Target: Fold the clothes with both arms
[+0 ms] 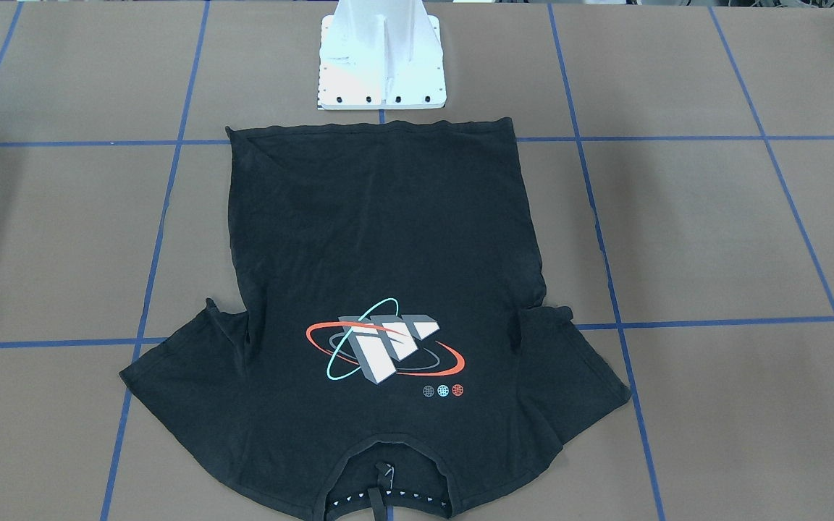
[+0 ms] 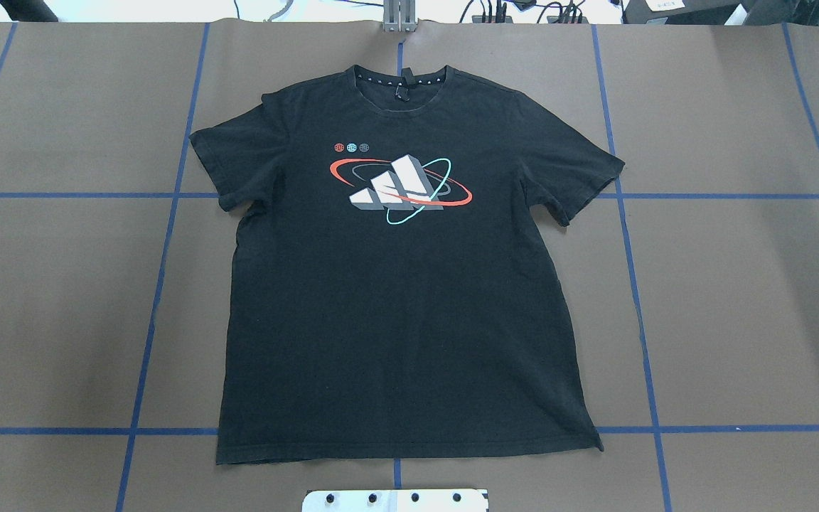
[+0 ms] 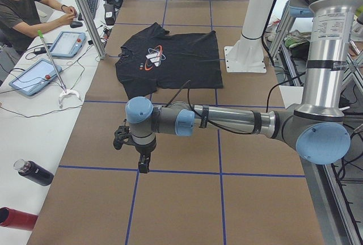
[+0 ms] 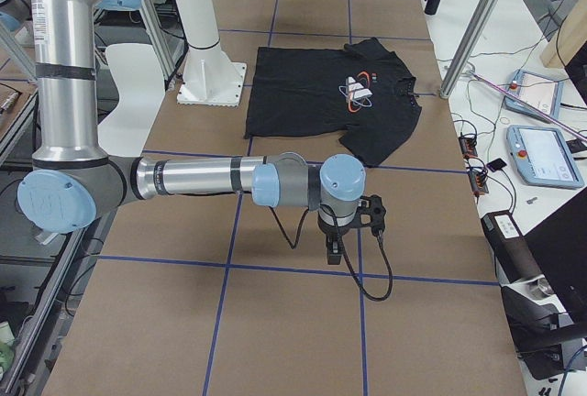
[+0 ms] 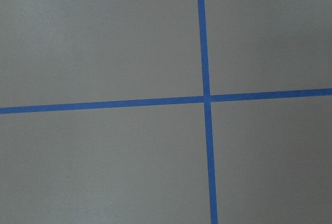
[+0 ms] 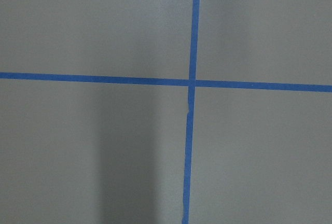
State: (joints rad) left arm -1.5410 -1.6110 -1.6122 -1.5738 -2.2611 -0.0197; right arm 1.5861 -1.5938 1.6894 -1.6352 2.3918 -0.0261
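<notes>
1. No word or number can be read in any view.
2. The T-shirt (image 2: 395, 320) carries a logo print (image 2: 399, 188). It shows three slanted white-grey bars ringed by red-orange, teal and grey orbits, with no lettering.
3. Between print and neckline sit three small globe icons (image 2: 352, 148): red-orange, teal and grey.
4. Inside the neckline runs a row of tiny white triangles (image 2: 370, 80).
5. The tablet screen (image 4: 548, 153) beside the tabletop (image 2: 736, 284) is too small to read.

You get mostly diffuse overhead light in every view, with largely sharp focus. The white pedestal (image 1: 381, 65) is bright but keeps its detail. The black T-shirt (image 2: 395, 306) swallows crease detail. A soft shadow band crosses your bench (image 6: 124, 172) in the right wrist view.
</notes>
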